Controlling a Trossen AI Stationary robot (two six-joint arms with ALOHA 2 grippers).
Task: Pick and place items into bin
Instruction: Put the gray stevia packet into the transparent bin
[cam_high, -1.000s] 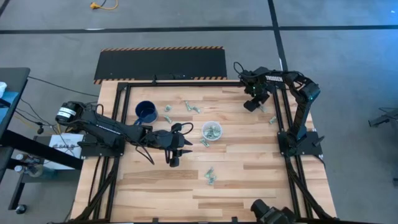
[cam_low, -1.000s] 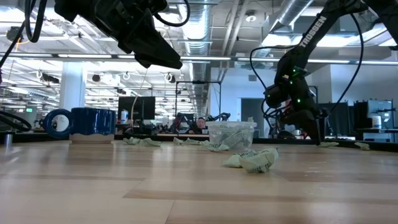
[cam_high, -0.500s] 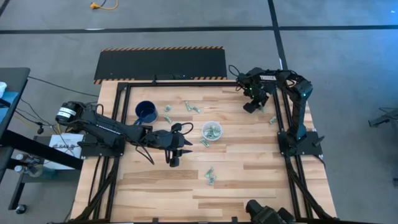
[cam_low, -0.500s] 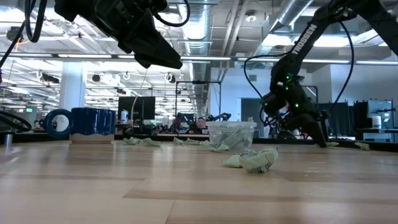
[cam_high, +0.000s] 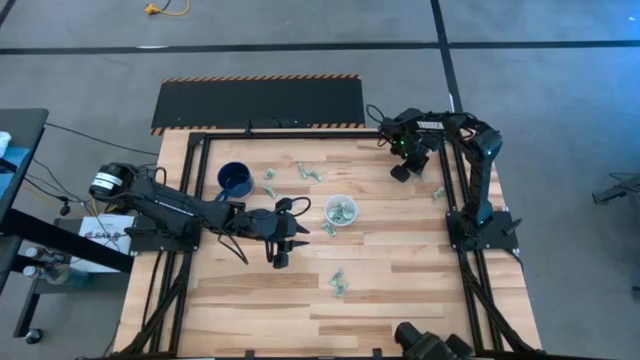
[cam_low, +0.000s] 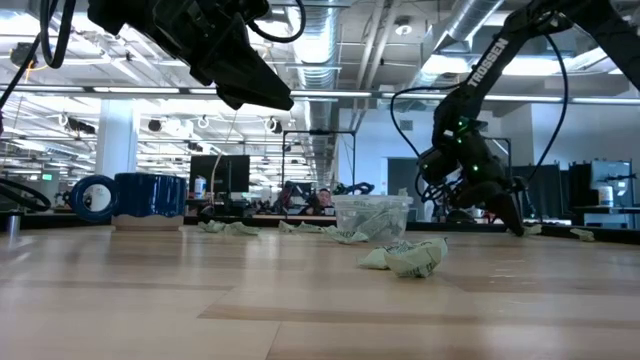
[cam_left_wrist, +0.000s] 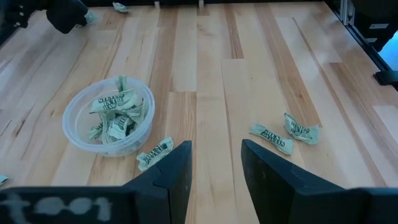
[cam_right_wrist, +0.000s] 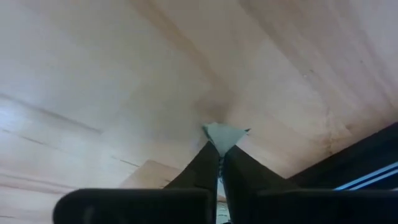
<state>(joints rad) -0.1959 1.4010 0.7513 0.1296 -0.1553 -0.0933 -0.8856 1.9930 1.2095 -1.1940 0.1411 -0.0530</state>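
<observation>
Right end effector (cam_right_wrist: 217, 163): pinched shut on one wrapped item (cam_right_wrist: 222, 133), far corner of tabletop (cam_high: 400, 270).
Bin (cam_high: 341, 211): mid-tabletop, well apart from it, toward the left arm.
Left end effector (cam_left_wrist: 214, 163): parted, empty, just beside bin.

The bin (cam_high: 341, 211), a small round clear cup with whitish walls, stands upright near the middle of the table and holds several pale green-and-white crinkly wrapped items (cam_left_wrist: 115, 115). One loose item (cam_left_wrist: 154, 152) lies just beside the bin, a pair (cam_high: 339, 283) lies near it toward the table's front edge, and a few more (cam_high: 308, 171) lie beyond it toward the back. One further item (cam_right_wrist: 222, 134), well apart from the bin near the table's right rear corner, is pinched by a corner between the right gripper's (cam_right_wrist: 219, 163) closed fingers.
</observation>
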